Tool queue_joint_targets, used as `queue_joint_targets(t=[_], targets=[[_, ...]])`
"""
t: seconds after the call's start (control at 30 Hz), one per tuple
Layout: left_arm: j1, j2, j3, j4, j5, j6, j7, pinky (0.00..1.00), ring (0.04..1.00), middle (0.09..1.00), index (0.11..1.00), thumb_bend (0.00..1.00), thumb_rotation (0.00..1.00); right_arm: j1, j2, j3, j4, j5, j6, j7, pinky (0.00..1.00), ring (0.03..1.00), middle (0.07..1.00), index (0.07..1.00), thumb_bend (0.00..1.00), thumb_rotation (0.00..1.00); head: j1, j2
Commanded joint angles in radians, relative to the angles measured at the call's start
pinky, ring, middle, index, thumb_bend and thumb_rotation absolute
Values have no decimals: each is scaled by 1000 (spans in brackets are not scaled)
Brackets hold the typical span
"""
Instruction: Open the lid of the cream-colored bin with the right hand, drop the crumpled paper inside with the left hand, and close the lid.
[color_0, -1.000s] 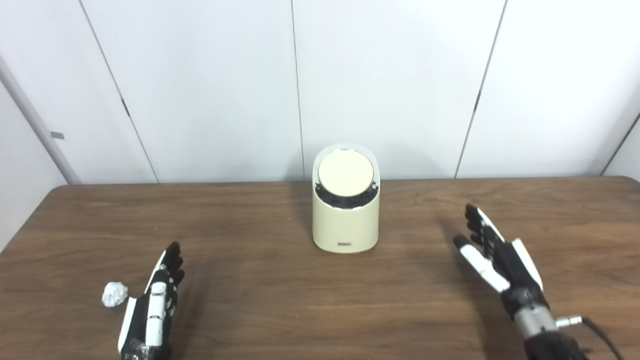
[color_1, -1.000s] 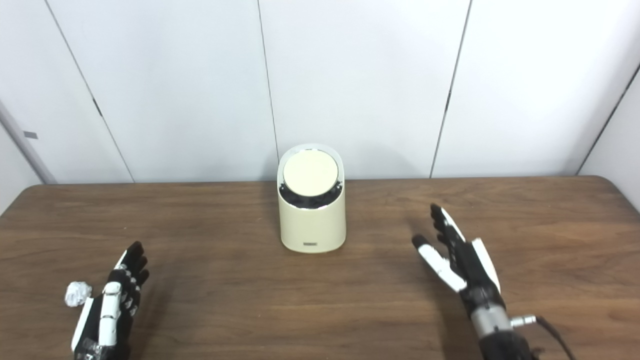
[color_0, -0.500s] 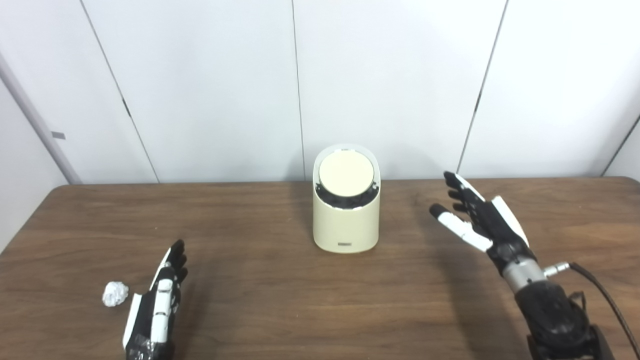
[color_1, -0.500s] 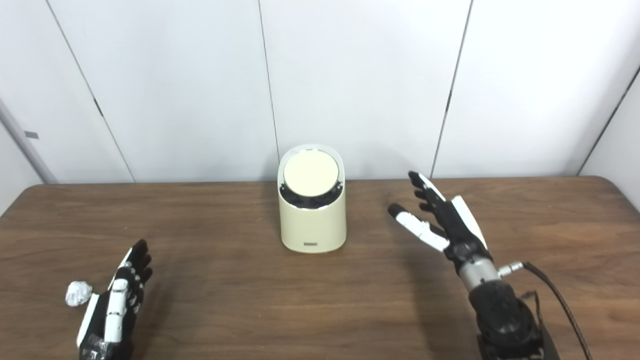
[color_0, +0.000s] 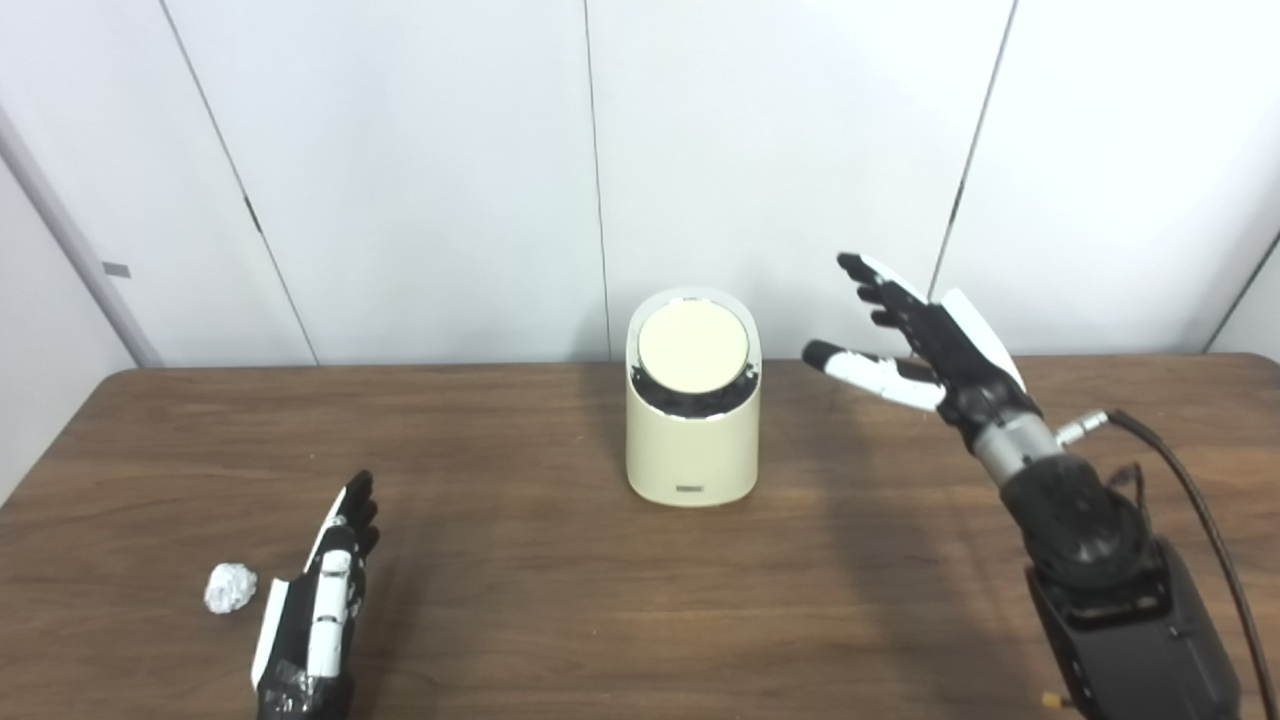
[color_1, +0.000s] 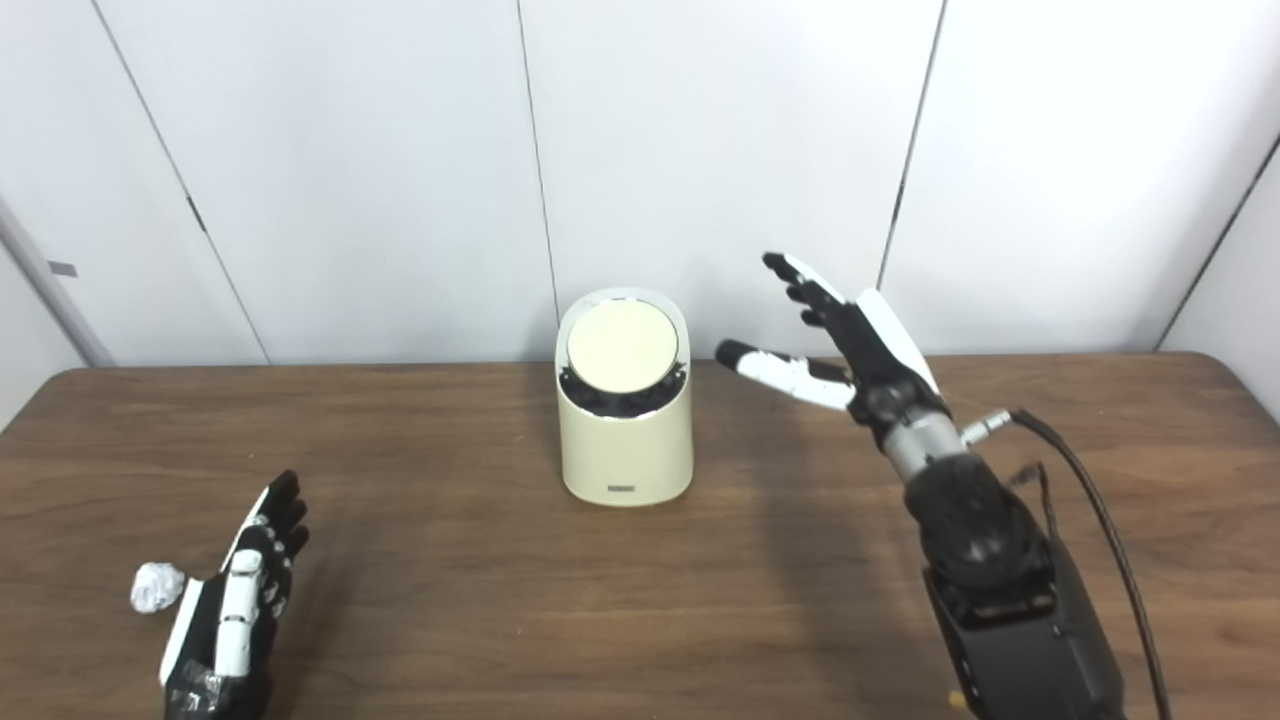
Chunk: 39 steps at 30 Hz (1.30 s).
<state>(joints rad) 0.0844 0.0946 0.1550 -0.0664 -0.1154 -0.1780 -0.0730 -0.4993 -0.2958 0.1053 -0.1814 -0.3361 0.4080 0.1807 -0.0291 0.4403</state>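
The cream-colored bin (color_0: 692, 440) stands upright near the middle of the wooden table (color_0: 560, 600), its round lid (color_0: 693, 349) tilted toward the robot and shut. The lid looks like a light, rigid, smooth disc that probably tips under a push at its edge rather than needing a grip; the small bin could slide or topple if pressed hard. The crumpled paper (color_0: 230, 587) is light and soft, best taken in a loose pinch. The right hand (color_0: 925, 345) hangs spread and empty, just right of the lid at about its height, apart from it. The left hand (color_0: 315, 605) hovers spread and empty above the table near the paper, not touching it.
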Motion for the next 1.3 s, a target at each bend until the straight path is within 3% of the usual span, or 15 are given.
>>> queue_joint_targets(t=[0.0,0.33,0.73,1.27], targets=[[14,-37,-24,87,-9,-27,4,1000,1000,1000,978,335,1000,-62,-12,5,-41,-19,11,6,882,926,939,910,743,624,-2,0],[14,-36,-29,85,-1,-16,3,1000,1000,1000,972,336,1000,-154,-26,62,19,-53,32,65,875,935,950,922,797,583,-5,-1],[12,-49,-36,82,-6,-20,4,1000,1000,998,978,317,1000,-261,-11,138,113,-121,37,106,875,951,963,930,794,482,7,2],[12,-48,-42,91,-6,-32,-9,1000,1000,999,975,354,1000,-360,49,197,336,-181,-24,57,799,900,931,908,814,514,10,13]])
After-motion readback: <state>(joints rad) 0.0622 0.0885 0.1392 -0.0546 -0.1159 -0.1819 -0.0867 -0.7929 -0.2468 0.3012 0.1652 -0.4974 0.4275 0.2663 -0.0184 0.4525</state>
